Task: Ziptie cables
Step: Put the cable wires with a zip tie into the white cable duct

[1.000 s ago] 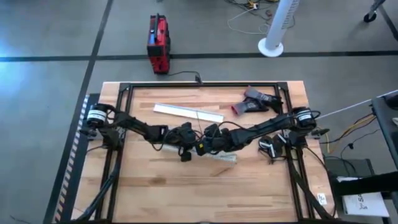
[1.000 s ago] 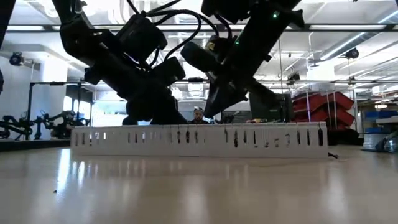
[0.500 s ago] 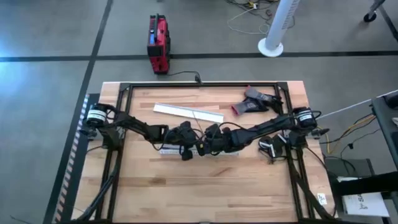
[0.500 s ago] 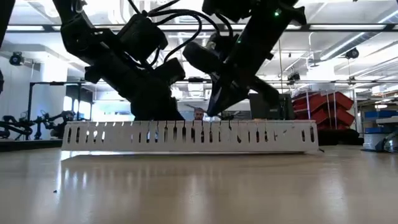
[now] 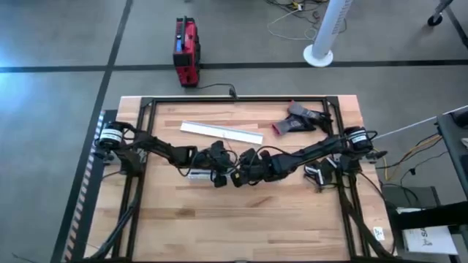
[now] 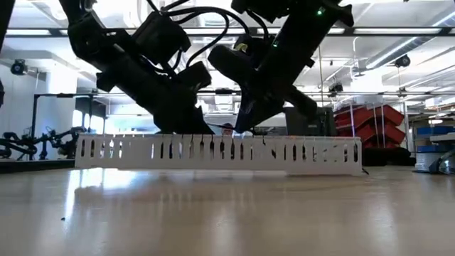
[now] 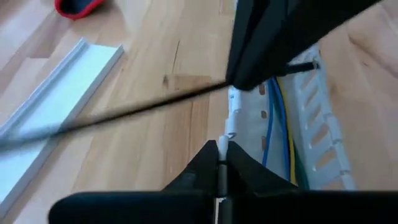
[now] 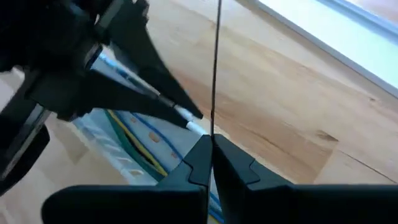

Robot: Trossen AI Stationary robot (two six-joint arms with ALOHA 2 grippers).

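- The ziptie [image 8: 215, 62] is a thin, straight black strip, standing out from the right gripper [image 8: 209, 144], whose jaws are pinched shut on it;
- the cables [image 7: 278, 134], blue, yellow and green, lie inside the white slotted channel [image 6: 213, 153] mid-worktop [image 5: 241, 226];
- the left gripper [image 7: 221, 165], jaws closed, nips the channel's wall.

We see two dark, jointed arms, each built of black segments linked by rounded joint housings. At each shoulder sits a cylindrical motor with a pale, silver-white end face. Black cables loop loosely between the segments. The left claw [image 7: 222, 163] and the right claw [image 8: 210, 148] each carry two matte black fingers that taper to narrow wedge tips. A small green indicator light glows on one arm.
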